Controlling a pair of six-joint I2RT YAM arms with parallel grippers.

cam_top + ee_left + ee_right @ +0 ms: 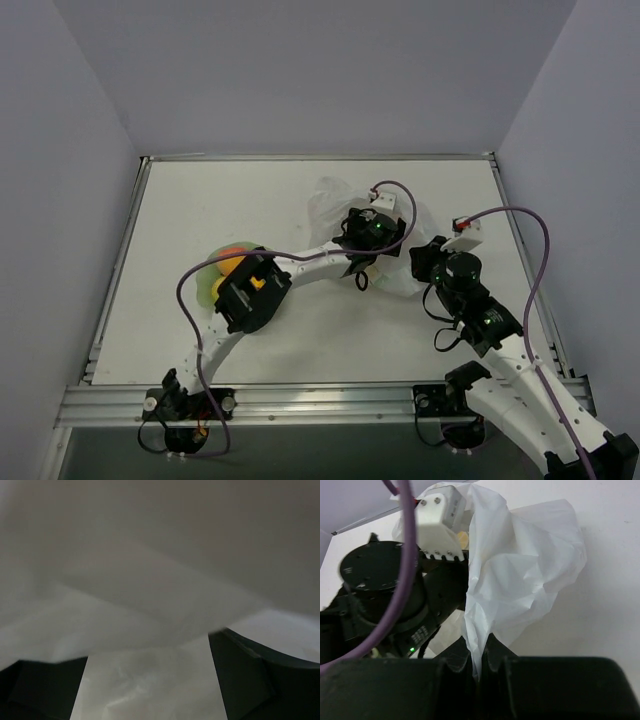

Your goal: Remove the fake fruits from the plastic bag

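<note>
The crinkled white plastic bag point(335, 200) lies at the middle back of the table. My left wrist point(368, 232) reaches into its mouth. In the left wrist view the left gripper point(150, 680) is open: its dark fingers point(250, 675) stand wide apart with only bag film point(150, 605) in front of them and no fruit showing. My right gripper point(479, 662) is shut on a fold of the plastic bag point(520, 565) at its near right edge. An orange-red fake fruit point(235, 253) and a yellow one point(228, 266) sit in a pale green bowl point(210, 285).
The left arm's elbow block point(250, 292) hangs over the bowl and hides part of it. Purple cables point(530, 250) loop above both arms. A metal rail point(320, 400) runs along the near table edge, and grey walls close in the sides.
</note>
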